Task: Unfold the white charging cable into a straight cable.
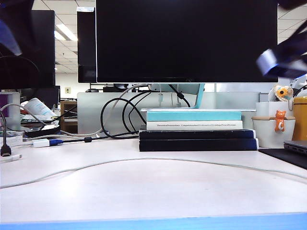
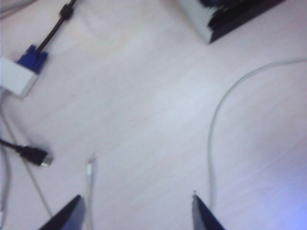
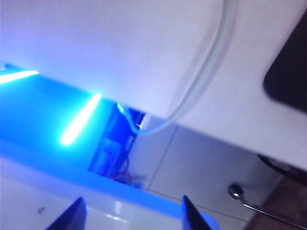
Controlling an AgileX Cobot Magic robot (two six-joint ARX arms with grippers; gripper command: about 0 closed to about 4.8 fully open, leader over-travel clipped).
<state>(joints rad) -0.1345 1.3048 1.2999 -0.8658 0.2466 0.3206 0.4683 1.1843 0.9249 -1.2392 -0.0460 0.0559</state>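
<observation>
White and glossy, the charging cable (image 1: pixel 158 159) lies across the pale desk (image 1: pixel 144 191) in a long shallow arch, from the near left to the far right edge. It is not straight: the middle bows toward the stack of books (image 1: pixel 196 132) under the black monitor (image 1: pixel 187 40).

In the left wrist view the left gripper (image 2: pixel 136 211) hangs above the desk with its two dark fingertips (image 2: pixel 204 215) standing wide apart and nothing between them. One small white plug (image 2: pixel 89 167) of the cable lies just beside one fingertip, and a curved part of the cable (image 2: pixel 216 120) passes close to the other. Near it lie a black plug (image 2: pixel 36 155) and a white adapter with a blue plug (image 2: pixel 21 72).

In the right wrist view the right gripper (image 3: pixel 132 213) is over the desk edge, also spread open and empty. The cable (image 3: pixel 201 72) runs over the edge there and hangs down in a loop. In the exterior view both arms are only dark blurred shapes in the upper corners.
</observation>
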